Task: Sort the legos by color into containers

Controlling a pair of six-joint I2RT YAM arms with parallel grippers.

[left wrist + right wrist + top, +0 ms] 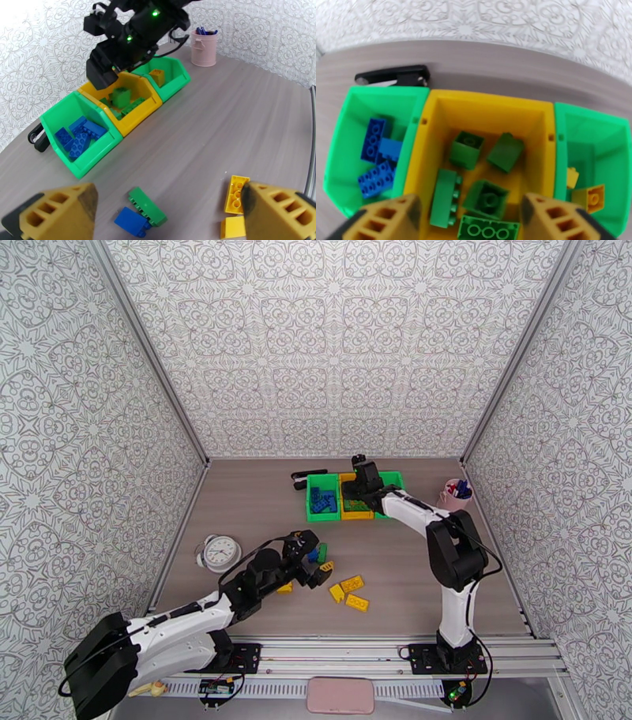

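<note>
1. Nearest the arms, loose bricks (pixel 357 602) lie on the table (pixel 253 508). Several are yellow, and one green brick (pixel 147 205) rests against one blue brick (pixel 130 222). These are what is left to sort, and I judge them the smaller share of the job.
2. The left gripper (pixel 168 199) hangs low over that group, its jaws spread wide and holding nothing. The green and blue pair sits on the table between its fingers, and a yellow brick (pixel 236 193) lies just beside the right one.
3. Farther back, three bins stand in a row, side by side and touching.
   - The left green bin (pixel 383 90) holds only blue bricks (pixel 375 136), about four.
   - The yellow bin (pixel 486 96) holds only green bricks (pixel 465 149), about six.
   - The right green bin (pixel 592 112) holds two yellow bricks (pixel 589 197).
   - No colours are mixed, so the sorting done so far looks sound.
4. The right gripper (pixel 470 201) hovers over the yellow bin with its jaws apart and nothing between them. The green bricks lie below it in the bin.
5. The bricks are small, shiny and studded, far smaller than a bin. Some are squat blocks and some long plates. They lie jumbled, some studs-up and some on their sides.
6. Beyond the bins to the right stands a pink cup (pixel 456 494) of pens, no part of the sorting.
</note>
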